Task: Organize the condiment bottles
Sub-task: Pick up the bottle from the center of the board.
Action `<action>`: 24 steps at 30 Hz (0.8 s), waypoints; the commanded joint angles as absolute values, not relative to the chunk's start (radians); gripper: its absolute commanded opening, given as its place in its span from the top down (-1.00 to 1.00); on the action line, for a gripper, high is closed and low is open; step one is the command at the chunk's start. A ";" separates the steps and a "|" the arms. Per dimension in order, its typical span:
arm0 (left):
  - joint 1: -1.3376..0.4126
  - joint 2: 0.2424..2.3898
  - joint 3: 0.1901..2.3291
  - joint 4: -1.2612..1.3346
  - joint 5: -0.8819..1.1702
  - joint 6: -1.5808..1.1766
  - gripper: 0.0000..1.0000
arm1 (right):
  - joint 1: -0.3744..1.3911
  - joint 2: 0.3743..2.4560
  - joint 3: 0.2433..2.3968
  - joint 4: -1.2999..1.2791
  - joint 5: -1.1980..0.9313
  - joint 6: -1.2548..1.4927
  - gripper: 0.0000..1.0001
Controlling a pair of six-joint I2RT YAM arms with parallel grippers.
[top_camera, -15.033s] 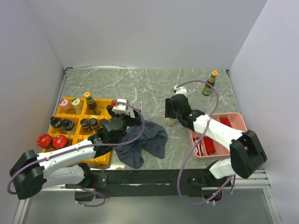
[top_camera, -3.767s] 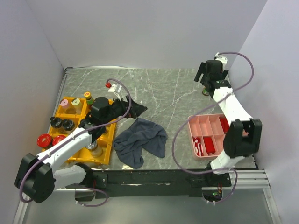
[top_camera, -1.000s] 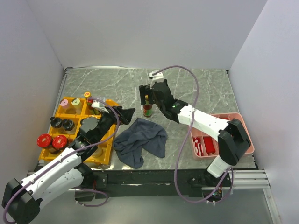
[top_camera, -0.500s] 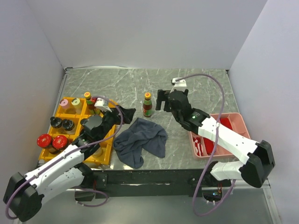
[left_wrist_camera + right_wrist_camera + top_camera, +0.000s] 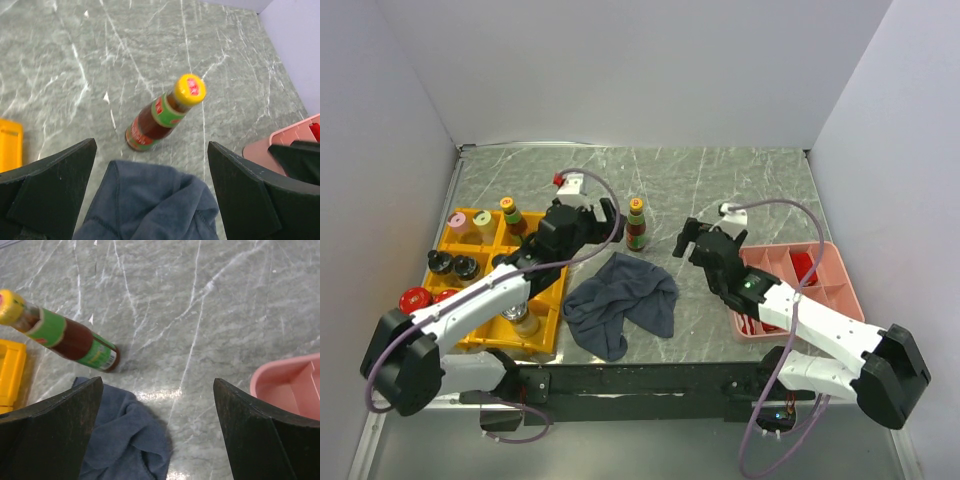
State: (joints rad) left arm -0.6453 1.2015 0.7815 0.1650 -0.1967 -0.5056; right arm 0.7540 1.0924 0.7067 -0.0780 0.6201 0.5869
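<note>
The left arm (image 5: 470, 306) and the right arm (image 5: 820, 328) are built of white links joined by bulky black housings. A thin mauve cable (image 5: 814, 240) is looped along each. A white plug (image 5: 572, 181) with a red tip is fitted near the left wrist. A small green light (image 5: 744, 283), possibly an indicator, is seen on the right arm. The fingers (image 5: 47, 190) are matte black, finely ribbed wedges.

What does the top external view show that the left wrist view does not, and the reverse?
Only the top external view shows the black-capped glass jars in the yellow compartment tray. Only the left wrist view shows the red print on the yellow cap of the brown sauce bottle with a green label clearly. Both show that bottle upright on the grey marble table, the dark grey cloth near it, and the pink compartment tray.
</note>
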 commanded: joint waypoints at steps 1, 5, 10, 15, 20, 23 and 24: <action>-0.661 1.287 0.899 0.152 -0.164 -0.445 -0.97 | 0.749 1.026 0.620 0.138 0.628 0.611 -0.95; -0.670 1.403 1.050 0.071 -0.156 -0.422 -0.86 | 0.747 1.011 0.633 0.103 0.657 0.601 -0.95; -0.701 1.515 1.132 0.060 -0.195 -0.380 -0.69 | 0.747 1.006 0.629 0.106 0.634 0.600 -0.96; -0.726 1.585 1.209 0.029 -0.244 -0.348 -0.41 | 0.746 0.999 0.630 0.103 0.629 0.594 -0.96; -0.741 1.628 1.247 0.009 -0.281 -0.331 -0.24 | 0.744 0.999 0.629 0.103 0.624 0.588 -0.97; -0.744 1.634 1.247 0.023 -0.307 -0.327 -0.14 | 0.746 1.008 0.635 0.098 0.621 0.588 -0.97; -0.744 1.637 1.244 0.031 -0.313 -0.322 -0.10 | 0.746 1.009 0.640 0.092 0.620 0.589 -0.97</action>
